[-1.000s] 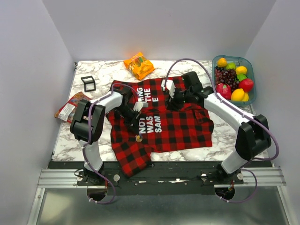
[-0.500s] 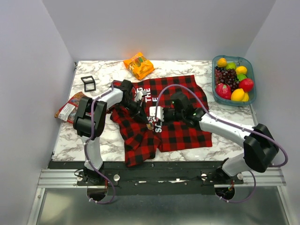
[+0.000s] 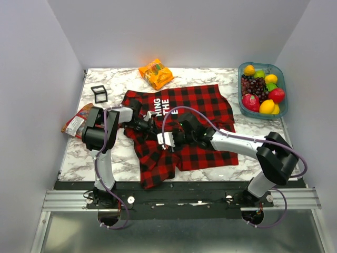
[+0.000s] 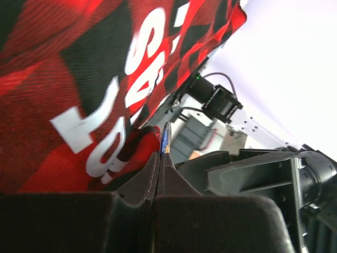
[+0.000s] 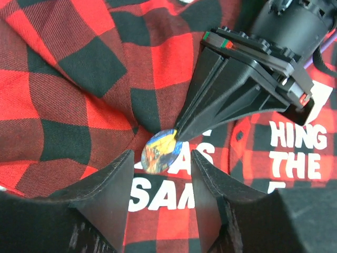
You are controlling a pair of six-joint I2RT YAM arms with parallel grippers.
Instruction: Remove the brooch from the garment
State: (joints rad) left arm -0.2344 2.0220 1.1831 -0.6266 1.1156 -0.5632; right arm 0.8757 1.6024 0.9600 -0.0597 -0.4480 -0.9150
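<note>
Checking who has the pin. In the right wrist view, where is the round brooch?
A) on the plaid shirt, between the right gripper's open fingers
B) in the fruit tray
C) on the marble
A: the brooch lies on the garment between the right gripper's spread fingers, the left gripper's shut tips pinching its edge.

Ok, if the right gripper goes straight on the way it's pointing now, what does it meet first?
Most likely the brooch: it sits centred between the open fingers of the right gripper, with the shut tips of the left gripper at its edge. The garment lies right behind it. Remaining gap unclear.
</note>
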